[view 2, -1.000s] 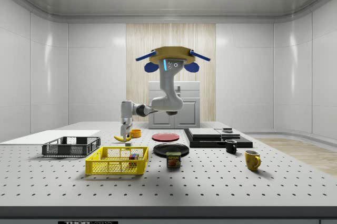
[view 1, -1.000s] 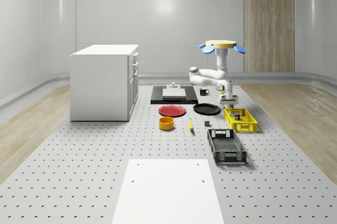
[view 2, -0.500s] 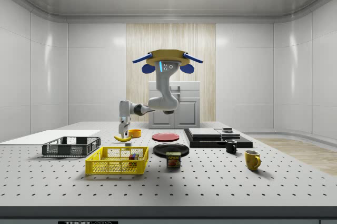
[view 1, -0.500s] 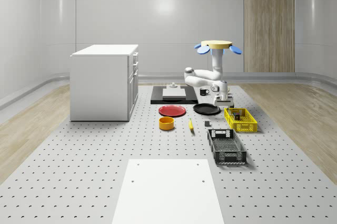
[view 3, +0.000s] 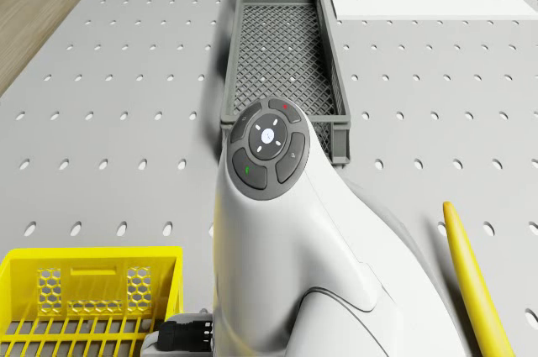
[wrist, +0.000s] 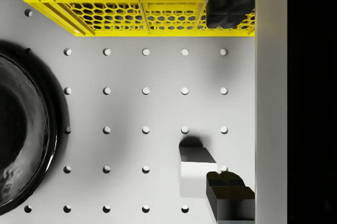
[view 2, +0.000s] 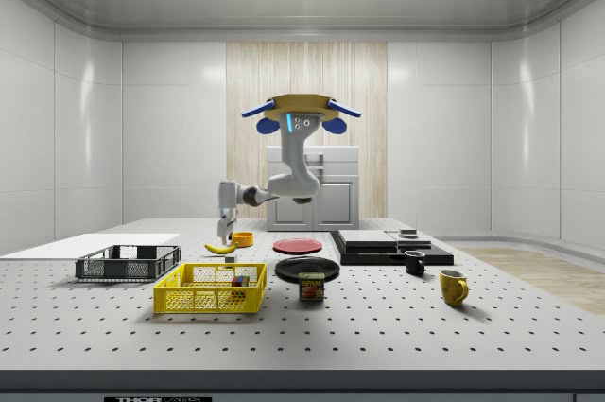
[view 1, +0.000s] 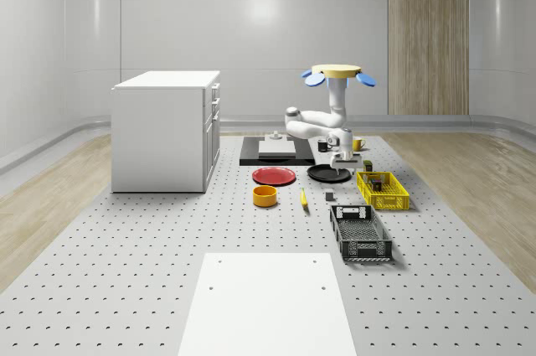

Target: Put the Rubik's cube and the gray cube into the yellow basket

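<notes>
A black plate (view 1: 328, 173), red plate (view 1: 274, 176), orange bowl (view 1: 265, 196) and banana (view 1: 303, 198) lie on the table (view 1: 126, 255).

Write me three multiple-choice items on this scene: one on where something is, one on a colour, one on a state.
1. The gray cube lies:
A) in the black crate
B) on the table, outside the yellow basket
C) on the cabinet

2. Beside the black plate sits a second plate, coloured:
A) red
B) blue
C) green

3. The gripper is:
A) open, above the gray cube
B) shut on the gray cube
C) shut on the banana

Answers:
1 B: the wrist view shows the gray cube on the bare perforated table, apart from the yellow basket.
2 A: the whole-scene view shows the second plate is red.
3 A: in the wrist view the fingers stand wide apart with the gray cube on the table below them, while the drone hovers over the table.
</notes>
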